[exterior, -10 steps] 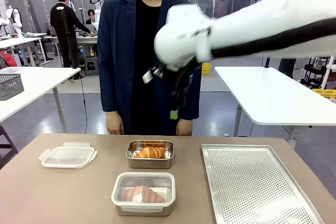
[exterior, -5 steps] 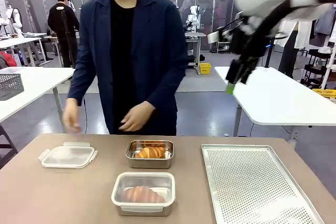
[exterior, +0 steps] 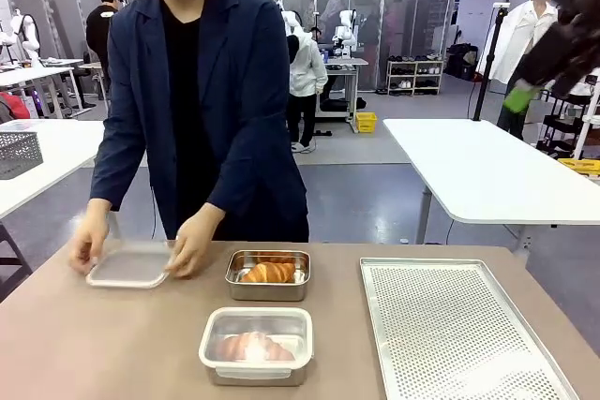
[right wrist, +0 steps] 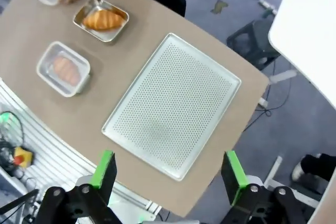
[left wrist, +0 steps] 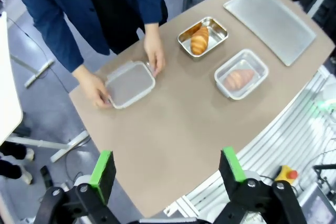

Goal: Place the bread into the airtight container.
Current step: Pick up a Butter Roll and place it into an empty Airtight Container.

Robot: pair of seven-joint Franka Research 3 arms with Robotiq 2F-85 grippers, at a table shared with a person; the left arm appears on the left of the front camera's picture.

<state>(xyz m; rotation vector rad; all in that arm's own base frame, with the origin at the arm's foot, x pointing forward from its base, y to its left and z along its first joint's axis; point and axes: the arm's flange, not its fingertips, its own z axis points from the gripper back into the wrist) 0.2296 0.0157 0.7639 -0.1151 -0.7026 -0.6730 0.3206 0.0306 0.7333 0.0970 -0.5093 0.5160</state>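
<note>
The person's hands (exterior: 192, 243) have come down onto the lid (exterior: 128, 267), left of the steel tray (exterior: 269, 288) holding a croissant (exterior: 268, 273). Another bread (exterior: 251, 348) lies in the airtight container (exterior: 255, 368) nearer than it. Both tools, left (left wrist: 167, 168) and right (right wrist: 169, 170), hang open high above the table (exterior: 103, 344).

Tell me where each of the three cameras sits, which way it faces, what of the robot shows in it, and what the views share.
Front view: at the table's near edge, facing the person holding the plastic lid; right gripper upper right.
Left wrist view: high above, looking down; left gripper open.
Right wrist view: high above the perforated tray; right gripper open.
Shared: the airtight container with bread inside.
</note>
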